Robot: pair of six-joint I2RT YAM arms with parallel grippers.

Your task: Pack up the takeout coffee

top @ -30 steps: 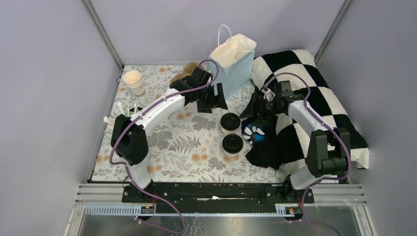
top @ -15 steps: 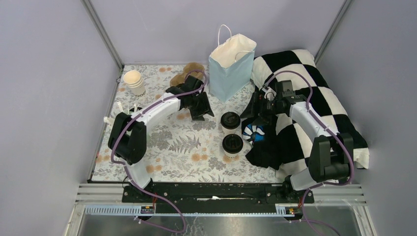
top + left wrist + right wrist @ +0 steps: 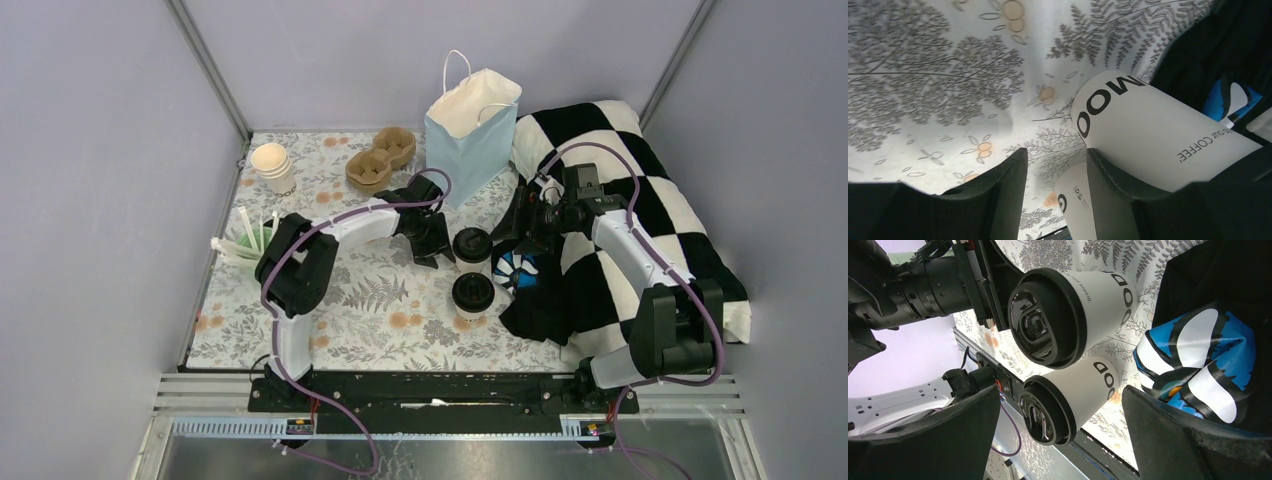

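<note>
Even, soft overhead light; sharp top view, wide-angle-warped wrist views.

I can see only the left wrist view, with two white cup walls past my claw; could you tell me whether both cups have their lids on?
Observer: Yes, the far coffee cup and the near coffee cup each carry a round black lid.
Operator: Thank you. Where is the bag, please?
Observer: The blue paper bag stands upright with its top open, beyond the far coffee cup toward the back of the table.
Operator: And what is the other arm doing?
Observer: The right claw is open and holds nothing; it sits on the cups' other side, over the black fabric.
</note>
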